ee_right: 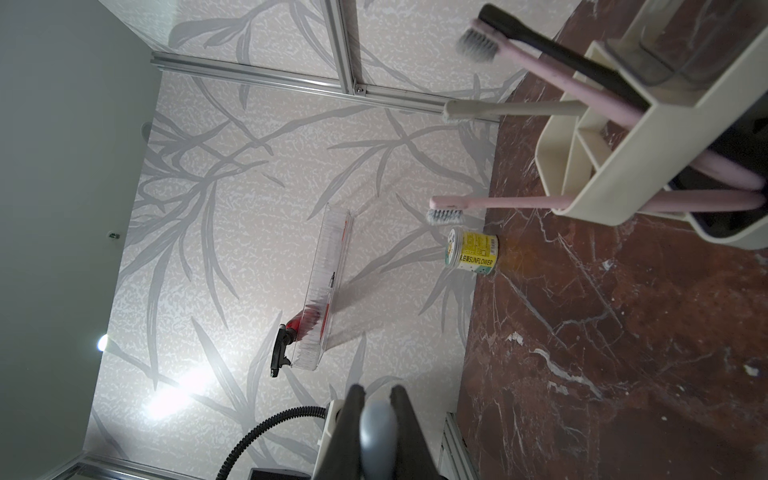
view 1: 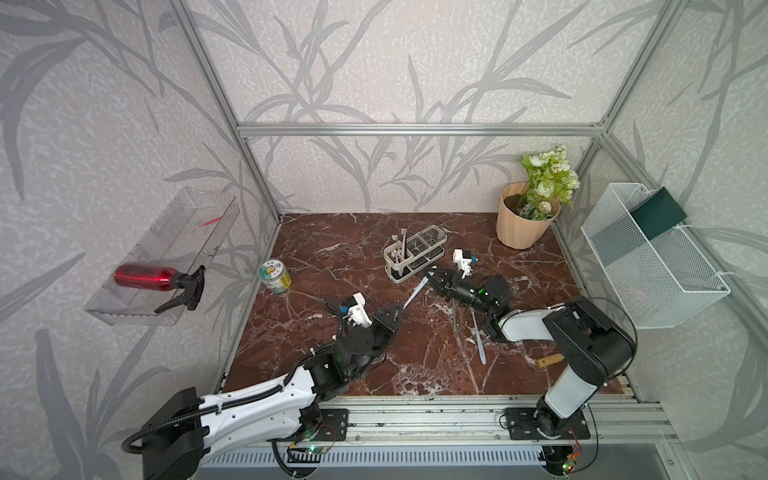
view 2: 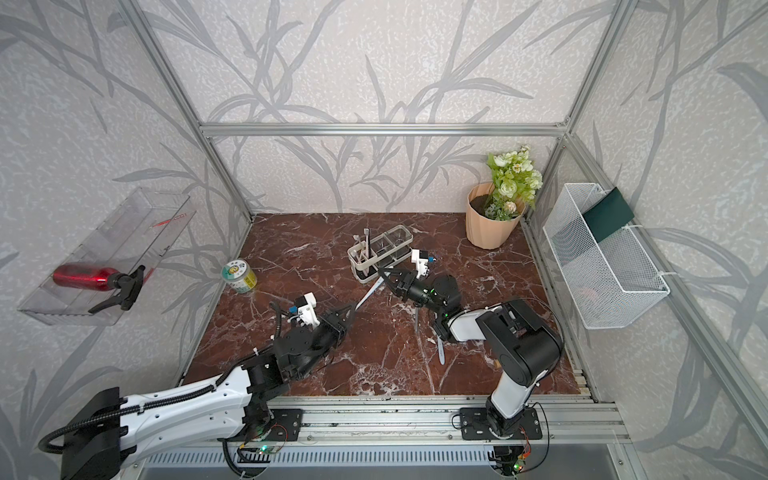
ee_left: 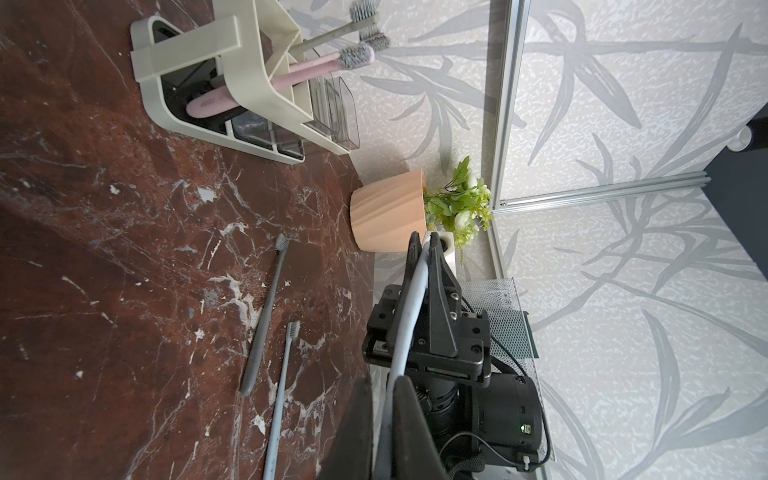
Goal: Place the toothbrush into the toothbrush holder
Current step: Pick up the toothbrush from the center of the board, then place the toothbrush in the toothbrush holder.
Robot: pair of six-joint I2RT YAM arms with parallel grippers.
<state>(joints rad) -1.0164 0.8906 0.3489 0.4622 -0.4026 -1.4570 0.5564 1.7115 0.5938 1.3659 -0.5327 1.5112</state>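
At the far left, a clear wall shelf carrying a red spray bottle is set well apart from the work, and a small can is stood near the left table edge; neither is judged to be at risk. Toward the middle, the pale toothbrush is held clear of the marble. One end is pinched by the narrowly closed fingers of the left gripper, and the other is likewise clamped by the right gripper. With both ends pinned, the handle could be bent or wrenched loose if either arm is moved before one grip is let go. Were both eased together, the brush would be dropped. Just behind, the toothbrush holder is stood. Its left end is already crowded with brushes, so a tilted entry could be snagged there, or the light caddy tipped. Open marble is left in front of it for realigning. Further right, two spare brushes are laid beneath the right arm and could be swept aside. The flower pot and mesh basket are kept well apart at the right edge.
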